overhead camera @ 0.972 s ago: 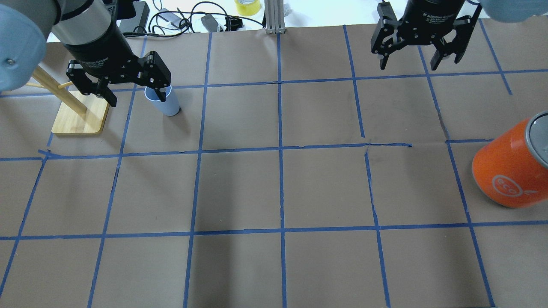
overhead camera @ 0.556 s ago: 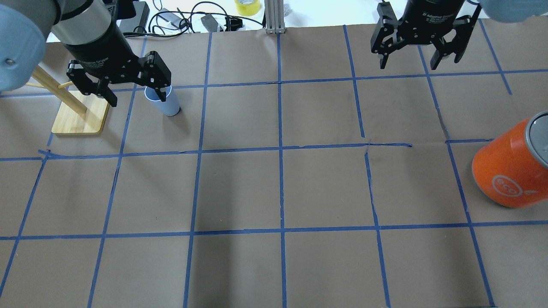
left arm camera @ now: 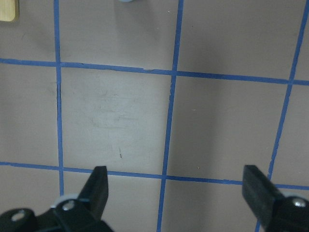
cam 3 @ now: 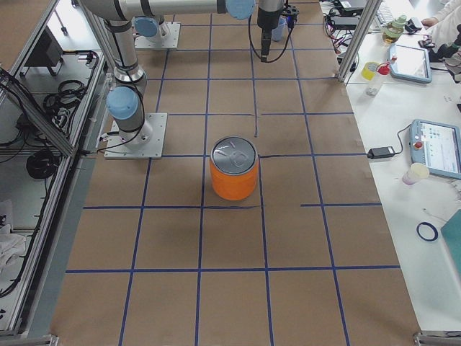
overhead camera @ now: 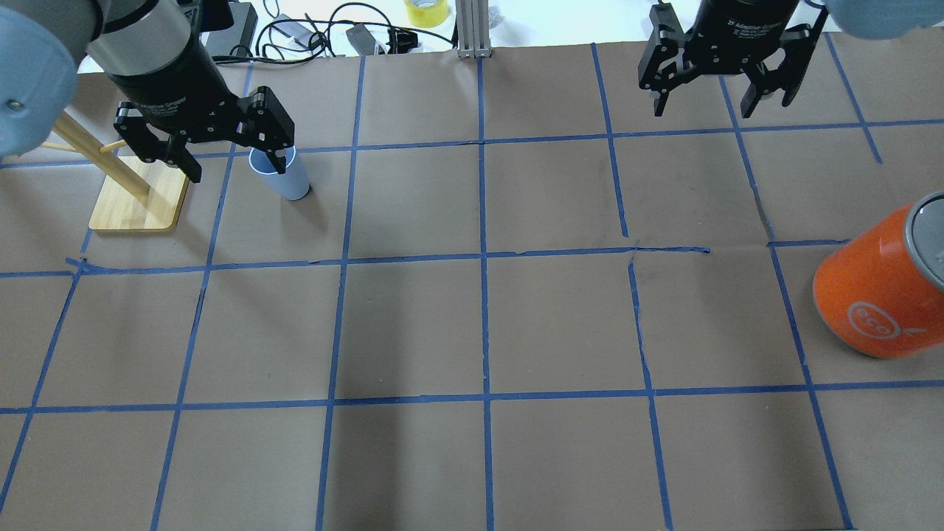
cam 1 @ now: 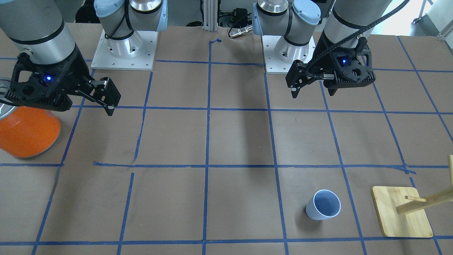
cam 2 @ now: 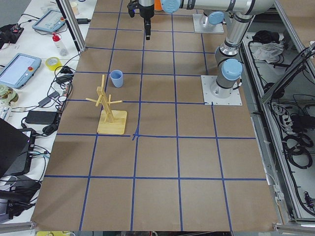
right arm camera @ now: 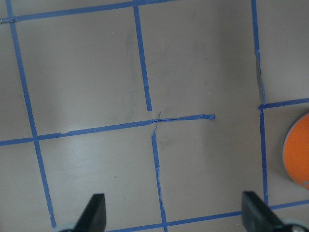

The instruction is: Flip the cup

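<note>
The pale lavender-blue cup (cam 1: 322, 205) stands upright with its rim up on the brown paper; it also shows in the overhead view (overhead camera: 289, 183) and the exterior left view (cam 2: 116, 77). My left gripper (overhead camera: 236, 171) hangs open and empty well above the table, on the robot's side of the cup. In the left wrist view (left arm camera: 176, 176) only the cup's edge (left arm camera: 128, 1) shows at the top. My right gripper (overhead camera: 702, 110) is open and empty, high over the far right of the table; the right wrist view (right arm camera: 174, 203) shows paper below it and the edge of the orange container at the right.
A wooden peg stand (overhead camera: 140, 203) sits just left of the cup in the overhead view. A large orange container with a silver top (overhead camera: 877, 295) stands at the right edge. Cables and a yellow tape roll (overhead camera: 426, 11) lie beyond the far edge.
Nothing has visibly changed beyond tiny shifts of both arms. The cup has not moved and both grippers stay open.
</note>
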